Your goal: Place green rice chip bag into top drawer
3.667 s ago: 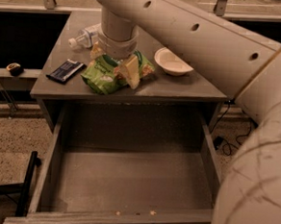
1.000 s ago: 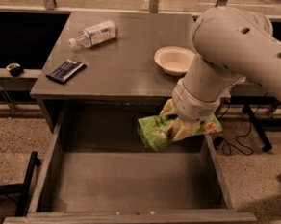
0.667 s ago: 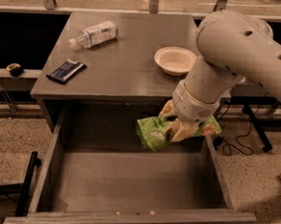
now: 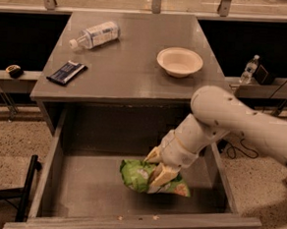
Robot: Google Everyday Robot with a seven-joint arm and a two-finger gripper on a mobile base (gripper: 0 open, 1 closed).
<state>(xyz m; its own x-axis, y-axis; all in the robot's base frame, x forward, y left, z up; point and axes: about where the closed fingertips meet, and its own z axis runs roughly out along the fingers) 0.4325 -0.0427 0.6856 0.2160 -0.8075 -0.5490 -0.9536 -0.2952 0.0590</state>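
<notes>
The green rice chip bag lies low inside the open top drawer, right of its middle, on or just above the flat bottom. My gripper reaches down into the drawer from the right and its pale fingers are opening on the bag's right half. The white arm comes in from the right edge and hides the drawer's right rear corner.
On the tabletop above the drawer lie a clear plastic bottle at the back left, a dark blue flat wrapper at the front left edge, and a pale bowl at the right. A small bottle stands on a side ledge at right.
The arm has lowered the bag from above the drawer's right part down into the drawer, close to its bottom. The grip on the bag is now opening.
</notes>
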